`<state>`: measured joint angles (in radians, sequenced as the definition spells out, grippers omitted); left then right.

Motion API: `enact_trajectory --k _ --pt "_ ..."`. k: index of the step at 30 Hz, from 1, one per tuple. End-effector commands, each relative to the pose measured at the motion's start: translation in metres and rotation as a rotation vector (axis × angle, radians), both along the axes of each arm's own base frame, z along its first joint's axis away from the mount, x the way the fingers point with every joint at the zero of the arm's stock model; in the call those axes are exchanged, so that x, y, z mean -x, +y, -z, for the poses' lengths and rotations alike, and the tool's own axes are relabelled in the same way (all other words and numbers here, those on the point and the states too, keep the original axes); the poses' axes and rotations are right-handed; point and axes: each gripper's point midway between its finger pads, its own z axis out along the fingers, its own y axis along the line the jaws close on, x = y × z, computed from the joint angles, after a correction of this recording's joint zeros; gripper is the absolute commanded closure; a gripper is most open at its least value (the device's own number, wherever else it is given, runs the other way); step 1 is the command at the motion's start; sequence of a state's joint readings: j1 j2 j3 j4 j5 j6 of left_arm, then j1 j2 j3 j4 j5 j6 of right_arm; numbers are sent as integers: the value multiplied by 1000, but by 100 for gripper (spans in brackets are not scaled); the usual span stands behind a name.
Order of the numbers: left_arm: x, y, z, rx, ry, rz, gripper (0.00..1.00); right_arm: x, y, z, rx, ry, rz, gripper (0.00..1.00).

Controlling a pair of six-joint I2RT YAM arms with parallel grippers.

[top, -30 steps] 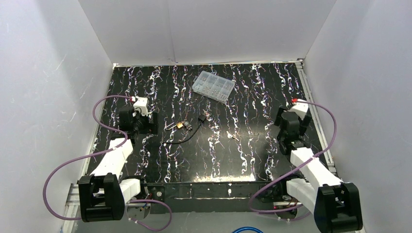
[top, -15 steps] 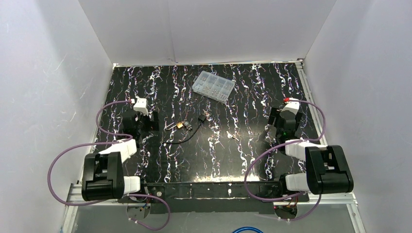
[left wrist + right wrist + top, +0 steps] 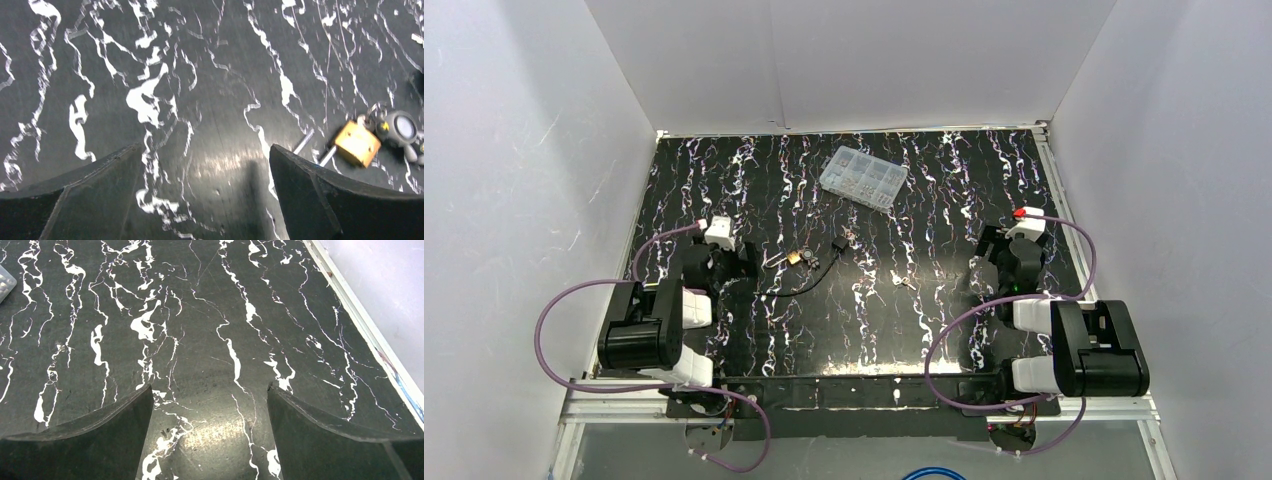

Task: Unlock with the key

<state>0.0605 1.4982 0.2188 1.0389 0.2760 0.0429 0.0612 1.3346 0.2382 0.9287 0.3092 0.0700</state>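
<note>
Seen from above, white walls [image 3: 874,60] enclose a black tabletop [image 3: 924,330] streaked with white marble-like veins. It fills the middle of the frame.

Two black-and-white robot arms sit folded at the bottom edge, one at lower left and one at lower right. Each trails a looping purple cable [image 3: 554,310].

The left gripper [image 3: 736,252] is at centre left. Its two dark fingers [image 3: 90,195] are spread wide apart with nothing between them, and only bare table shows in the gap. The right gripper [image 3: 992,252] is at centre right. Its fingers [image 3: 340,440] are likewise spread wide and hold nothing.

A clear plastic compartment box [image 3: 863,177] lies in the upper middle, near the back wall. Its contents are too small to make out. A thin black cord [image 3: 799,288] curves across the centre of the table.

A small brass padlock [image 3: 795,258] lies flat just right of the left gripper, apart from it. In the left wrist view the padlock [image 3: 357,144] sits at the right edge, beyond the right-hand finger, with its silver shackle pointing left. A small grey round fob [image 3: 402,127] lies touching it. Any lettering on the lock is too small to read.

The key [image 3: 906,282], a tiny silver shape, lies alone on the table right of centre. It is between the two grippers, nearer the right one and slightly below it in the frame, and neither gripper touches it.
</note>
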Motion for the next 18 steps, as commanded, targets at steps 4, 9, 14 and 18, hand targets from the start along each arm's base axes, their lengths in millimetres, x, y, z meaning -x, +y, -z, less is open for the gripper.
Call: enact_trajectory --k 4,9,14,18 --pt "-24 8 -25 1 -60 -50 2 -11 -1 -24 -32 -96 -42 10" --pt "-24 9 -24 -2 -59 -52 2 -12 -1 -25 -30 -105 -44 10" --pt "-24 9 -25 -3 -62 -54 2 -12 -1 -25 -30 -105 -45 9" --pt "-25 9 -24 -5 -57 -54 2 -12 -1 -25 -30 -105 -46 9"
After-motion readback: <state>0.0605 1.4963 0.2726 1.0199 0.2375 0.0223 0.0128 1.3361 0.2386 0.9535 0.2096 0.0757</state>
